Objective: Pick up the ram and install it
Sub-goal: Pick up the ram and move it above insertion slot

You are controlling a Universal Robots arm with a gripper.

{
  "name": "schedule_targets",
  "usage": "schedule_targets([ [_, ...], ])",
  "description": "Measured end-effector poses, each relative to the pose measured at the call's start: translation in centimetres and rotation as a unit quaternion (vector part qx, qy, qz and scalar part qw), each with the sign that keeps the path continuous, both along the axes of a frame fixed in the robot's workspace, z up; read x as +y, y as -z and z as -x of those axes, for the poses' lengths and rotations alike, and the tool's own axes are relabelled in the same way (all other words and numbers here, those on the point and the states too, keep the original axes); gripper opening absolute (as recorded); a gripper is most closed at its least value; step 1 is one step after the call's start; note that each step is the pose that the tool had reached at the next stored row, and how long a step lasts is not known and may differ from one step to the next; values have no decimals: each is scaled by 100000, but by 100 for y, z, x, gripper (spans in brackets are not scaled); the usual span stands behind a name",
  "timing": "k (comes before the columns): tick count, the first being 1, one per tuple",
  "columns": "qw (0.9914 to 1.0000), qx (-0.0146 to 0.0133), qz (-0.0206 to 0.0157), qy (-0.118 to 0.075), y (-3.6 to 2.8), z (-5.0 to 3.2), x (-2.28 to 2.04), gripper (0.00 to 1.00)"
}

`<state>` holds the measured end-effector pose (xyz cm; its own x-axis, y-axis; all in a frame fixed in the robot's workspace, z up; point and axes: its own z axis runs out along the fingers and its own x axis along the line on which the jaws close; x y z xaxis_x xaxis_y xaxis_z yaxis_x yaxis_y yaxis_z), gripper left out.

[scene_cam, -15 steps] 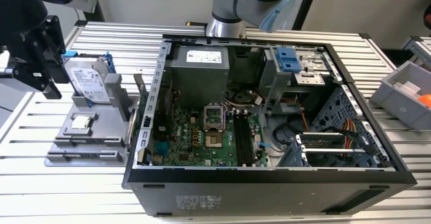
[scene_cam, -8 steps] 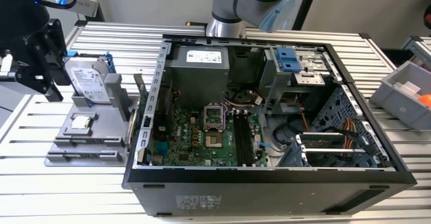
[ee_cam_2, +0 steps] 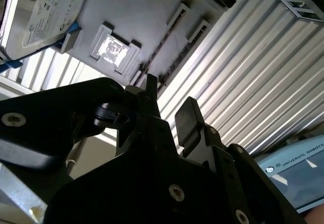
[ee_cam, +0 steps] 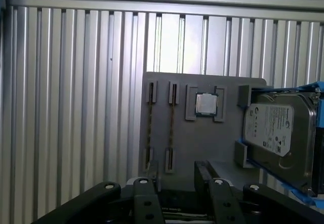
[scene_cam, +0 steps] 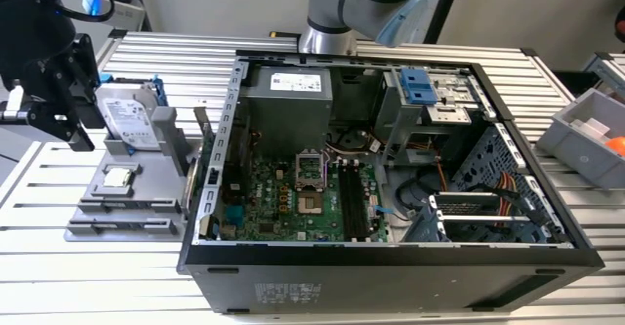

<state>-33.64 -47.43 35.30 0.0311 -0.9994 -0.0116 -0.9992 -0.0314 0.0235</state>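
Observation:
Two ram sticks stand on edge in the slots of a grey holder [ee_cam: 202,143]. In the first wrist view they show as thin dark strips, one ram [ee_cam: 150,127] beside the other [ee_cam: 171,127]. In the second wrist view a ram [ee_cam_2: 164,41] shows as a thin line beyond the fingertips. My gripper [ee_cam: 174,183] hovers over the holder's ram end, open, with nothing between its black fingers [ee_cam_2: 188,112]. In the exterior view the gripper [scene_cam: 73,124] hangs above the holder [scene_cam: 127,193], to the left of the open computer case [scene_cam: 391,259]. The motherboard's black ram slots [scene_cam: 352,200] lie inside the case.
The holder also carries a small square processor chip [ee_cam: 205,104] and a silver hard drive [ee_cam: 276,127] in a blue frame. Everything rests on a ribbed aluminium table [ee_cam: 76,107]. A grey bin [scene_cam: 590,138] stands at the exterior view's right. The arm's base [scene_cam: 332,32] rises behind the case.

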Motion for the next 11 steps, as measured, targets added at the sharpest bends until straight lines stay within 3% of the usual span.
schedule_targets([
  [11,100000,-4,15,0,119,0,0,100],
])
